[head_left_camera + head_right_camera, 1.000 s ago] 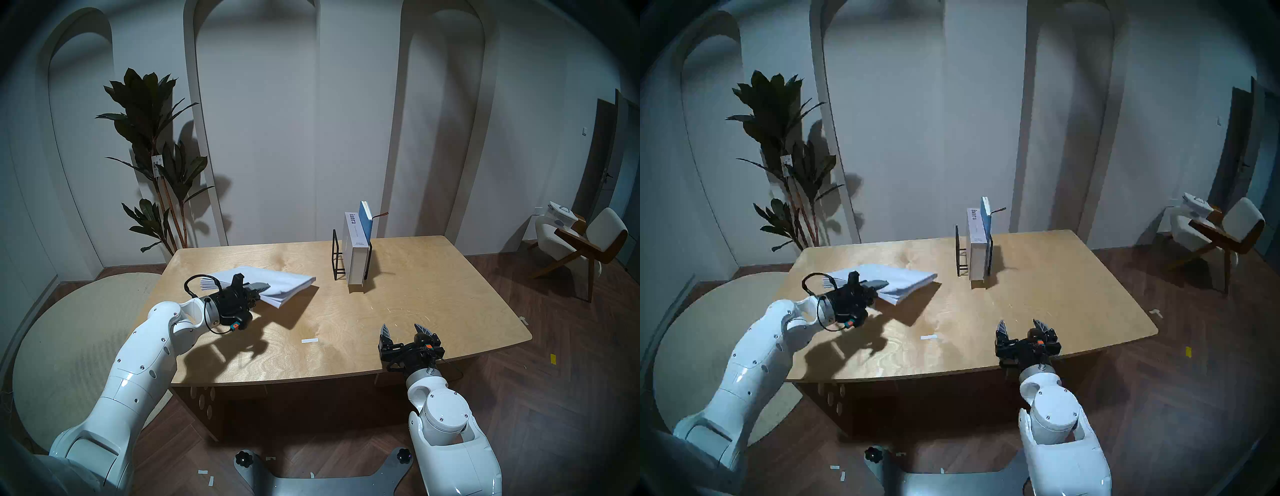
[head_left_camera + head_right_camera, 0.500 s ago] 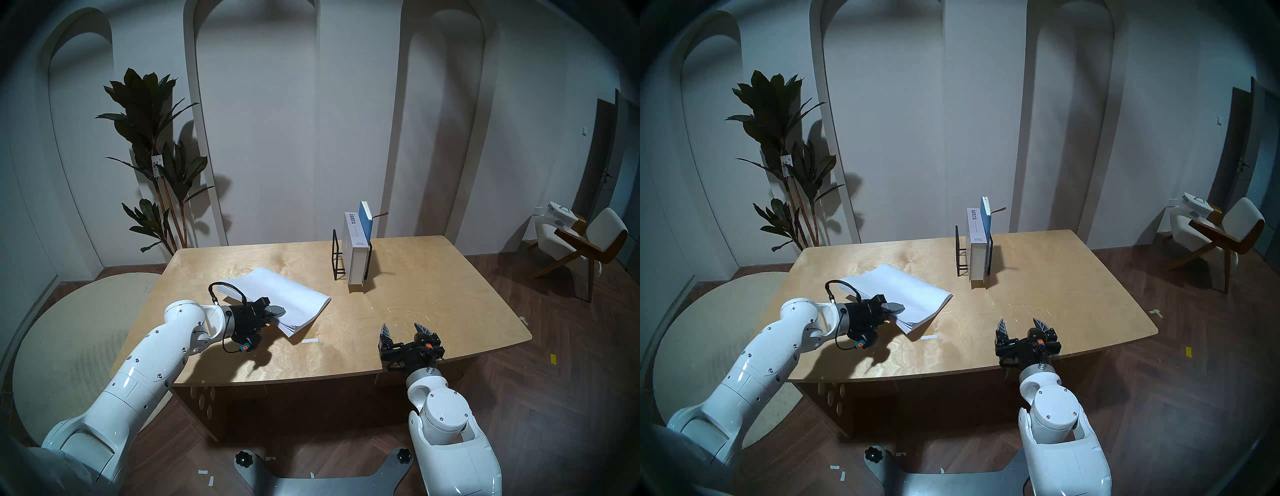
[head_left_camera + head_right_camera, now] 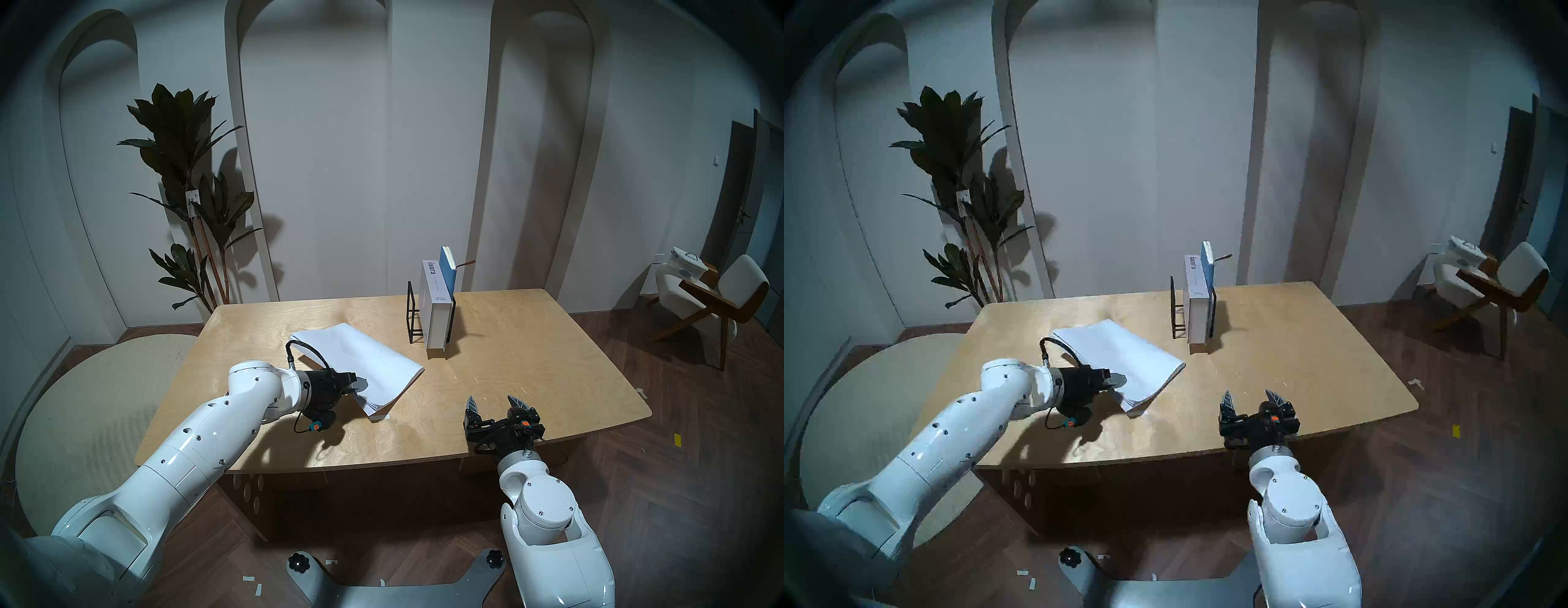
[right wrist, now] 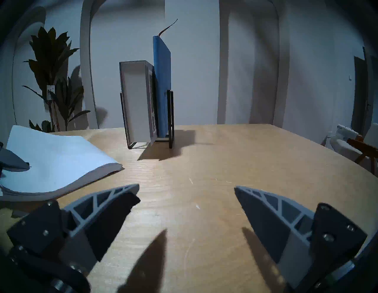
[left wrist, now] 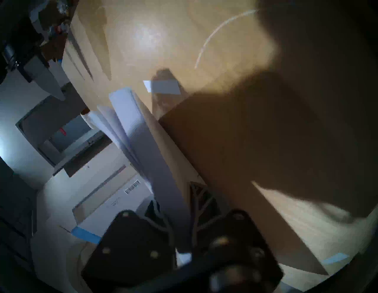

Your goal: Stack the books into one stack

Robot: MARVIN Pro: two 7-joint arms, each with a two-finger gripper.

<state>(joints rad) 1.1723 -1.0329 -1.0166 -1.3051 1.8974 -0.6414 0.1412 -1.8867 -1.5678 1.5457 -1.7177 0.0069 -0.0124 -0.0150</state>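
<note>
The table (image 3: 530, 361) holds a rack (image 3: 413, 316) with 2 books standing in it: the grey book (image 3: 435, 314) and the blue book (image 3: 449, 269). The white book (image 3: 360, 361) lies near the middle, its near edge pinched between the closed left gripper (image 3: 360, 384) fingers. The right gripper (image 3: 494, 403) is wide open, holding nothing, well apart from every book.

A black wire-frame rack (image 3: 410, 312) is standing on the wooden counter (image 3: 530, 361); a potted plant (image 3: 189, 191) and armchair (image 3: 717, 305) are sitting behind.
</note>
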